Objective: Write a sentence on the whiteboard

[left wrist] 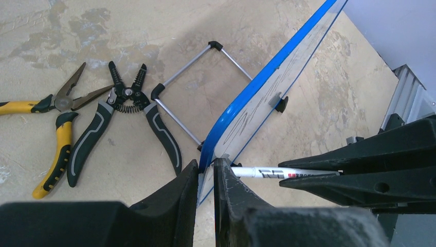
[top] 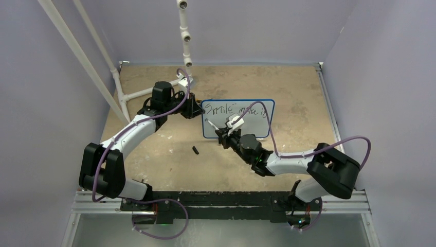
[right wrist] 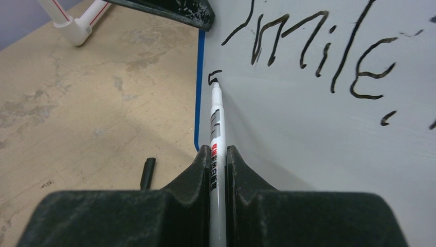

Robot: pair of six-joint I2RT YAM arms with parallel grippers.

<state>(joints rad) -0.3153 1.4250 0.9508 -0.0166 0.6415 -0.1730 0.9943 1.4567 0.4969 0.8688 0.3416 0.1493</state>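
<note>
The whiteboard (top: 237,119) stood propped near the middle of the table (top: 293,92), its blue-framed white face turned toward the arm bases. Across its top ran the sentence (top: 234,109) in black strokes, readable as "Smile, make it", with the last letters reaching the board's right edge. In the right wrist view only "mile" and a comma (right wrist: 319,56) filled the upper part of the board (right wrist: 319,154), and one small fresh curl of ink sat lower down, just inside the board's left frame.

The tip of a white marker (right wrist: 216,123) touched that curl. The right gripper (right wrist: 218,154) had its fingers closed snugly on the marker's barrel and was in front of the board's lower left part (top: 222,135).

The left gripper (top: 198,109) pinched the board's left edge. In its own wrist view the two fingers (left wrist: 205,180) stood narrow with the blue frame (left wrist: 257,87) wedged between them, and the marker (left wrist: 257,172) and right gripper (left wrist: 290,174) lay just to the face side of the board. Two small black feet (left wrist: 281,104) showed on the board's lower edge.

On the board's back side lay a thin wire bracket (left wrist: 177,77) with black end caps, close to the frame. Beyond it were dark-handled wire strippers (left wrist: 123,118) and then yellow-handled pliers (left wrist: 51,128). A black cap (top: 195,150) lay on the table in front of the board's lower left corner, apart from it. A white pipe frame (top: 154,91) stood behind and left of the board.
</note>
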